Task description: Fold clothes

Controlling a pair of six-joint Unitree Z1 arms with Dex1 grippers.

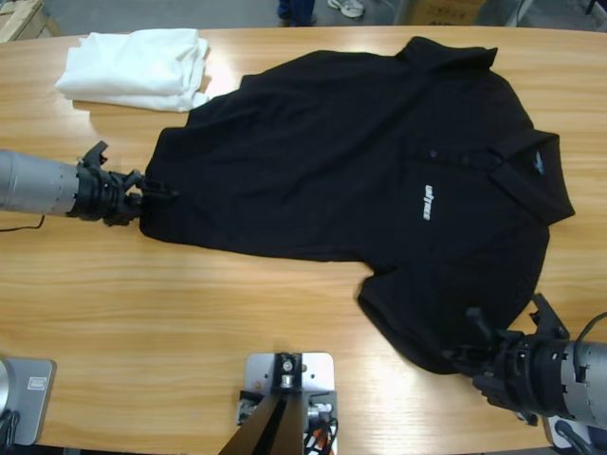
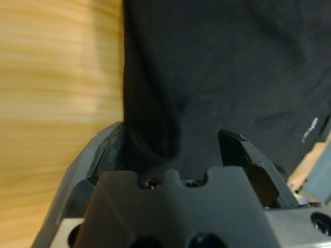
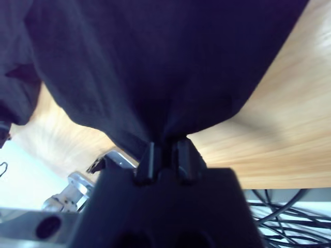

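The left gripper (image 1: 159, 192) stands at the hem of the black short-sleeved polo shirt (image 1: 360, 161); its jaws are spread with cloth between them. The shirt lies flat across the wooden table (image 1: 190, 313), with white chest lettering. The right gripper (image 1: 467, 353) is pinched tight on the sleeve, its fingertips in view with fabric between them.

Long wooden table (image 1: 190, 313), light oak grain, rounded far edge. Grey floor (image 1: 190, 11) beyond. Cardboard box (image 1: 446, 9) and wood pallet (image 1: 17, 14) at far side. Person's shoes (image 1: 346, 8) nearby. Light even, overhead.
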